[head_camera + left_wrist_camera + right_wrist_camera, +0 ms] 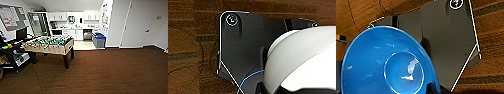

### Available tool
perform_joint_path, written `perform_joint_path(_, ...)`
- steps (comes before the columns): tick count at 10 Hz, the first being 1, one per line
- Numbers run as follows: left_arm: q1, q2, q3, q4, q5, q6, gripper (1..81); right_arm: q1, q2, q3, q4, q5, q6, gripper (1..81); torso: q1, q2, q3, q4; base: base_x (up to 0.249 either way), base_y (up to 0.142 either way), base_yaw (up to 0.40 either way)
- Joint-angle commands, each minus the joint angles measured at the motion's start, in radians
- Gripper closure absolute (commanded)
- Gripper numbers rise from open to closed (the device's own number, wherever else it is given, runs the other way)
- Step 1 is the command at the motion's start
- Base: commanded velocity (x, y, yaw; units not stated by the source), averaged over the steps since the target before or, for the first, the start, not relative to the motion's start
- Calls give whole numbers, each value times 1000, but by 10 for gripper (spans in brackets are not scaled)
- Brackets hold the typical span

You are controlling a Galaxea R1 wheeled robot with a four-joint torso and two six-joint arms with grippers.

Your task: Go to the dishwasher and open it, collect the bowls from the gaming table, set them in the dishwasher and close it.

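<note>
- The built-in dishwasher [87, 34], a dark open cavity with a pale steel front under the white kitchen counter, is sitting in the upper centre of the head view, well apart from the robot across the brown wood-patterned floor [105, 72]; it seems to be standing open, though the view is too coarse to be sure.
- The green-field table-football table [50, 44] is standing in the left half of the head view, between the robot and the kitchen's left side.
- The glossy bright blue round bowl [388, 65] is filling the lower left of the right wrist view, hollow side facing the camera, close against the right arm's dark plate; it is probably being carried, but whether the fingers are clenched on its rim I cannot tell.
- A smooth white rounded shape [300, 60] is lying in the lower right of the left wrist view; what it is, and how the left fingers are standing, I cannot tell.
</note>
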Motion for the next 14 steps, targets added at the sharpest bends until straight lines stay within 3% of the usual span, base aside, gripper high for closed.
perform_joint_path(1, -32, -12, -1, 4, 21, 0, 811, 33, -2, 3, -10, -23, 0, 811, 0, 0, 0, 0, 110, -82, 0)
perform_joint_path(14, -32, -17, -1, 5, 14, 0, 811, 35, 4, 3, -10, -23, -2, 811, 1, 0, 0, 0, 115, -78, 0)
